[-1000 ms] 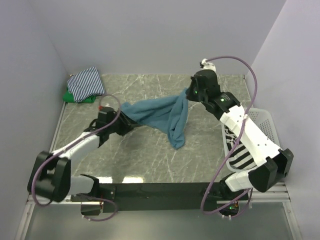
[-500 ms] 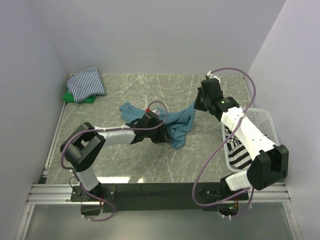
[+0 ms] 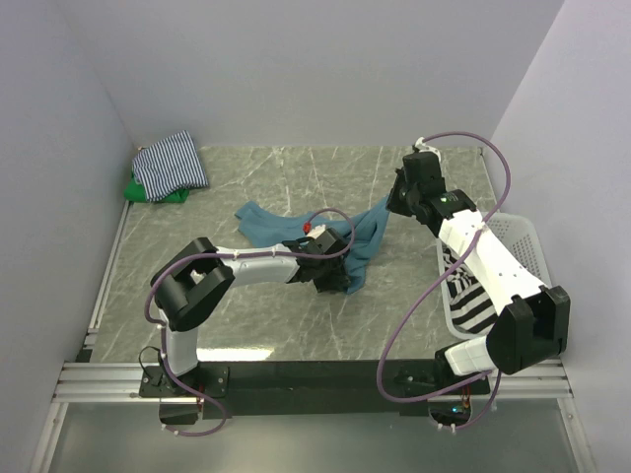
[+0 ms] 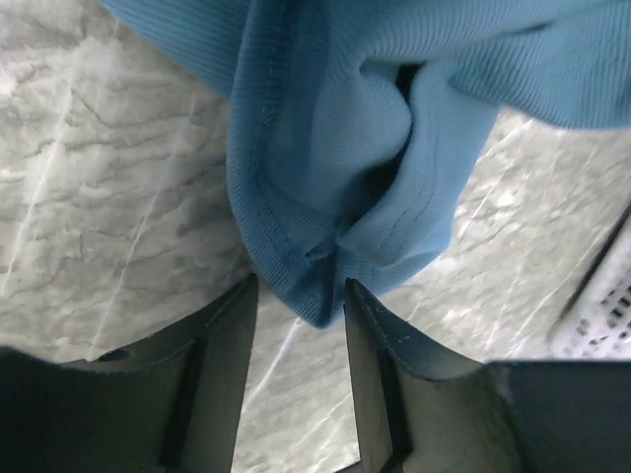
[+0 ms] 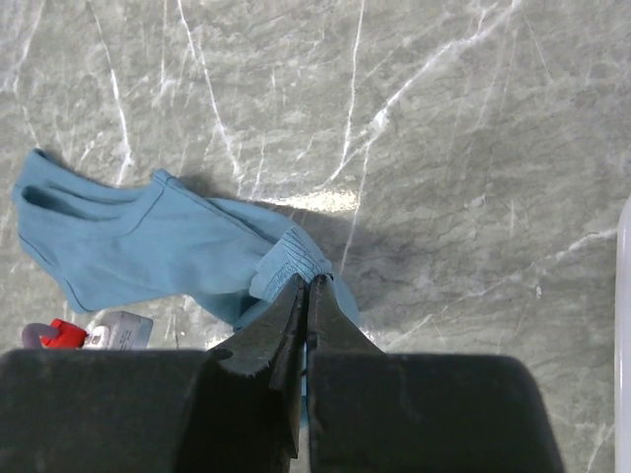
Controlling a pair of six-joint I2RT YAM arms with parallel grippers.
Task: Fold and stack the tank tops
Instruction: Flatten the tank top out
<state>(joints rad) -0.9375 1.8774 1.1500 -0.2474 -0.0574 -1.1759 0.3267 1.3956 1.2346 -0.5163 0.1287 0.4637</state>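
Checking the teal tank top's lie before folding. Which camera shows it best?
Top external: it shows the teal tank top spread over the table, save where the left arm crosses. Right wrist shows one strap end and the pinched edge; left wrist only a bunched hem, close up.

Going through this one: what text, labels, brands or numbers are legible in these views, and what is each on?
No text is legible in any view.
The white label on the left arm is too blurred to read.
There is no print visible on the teal top, striped top or basket.
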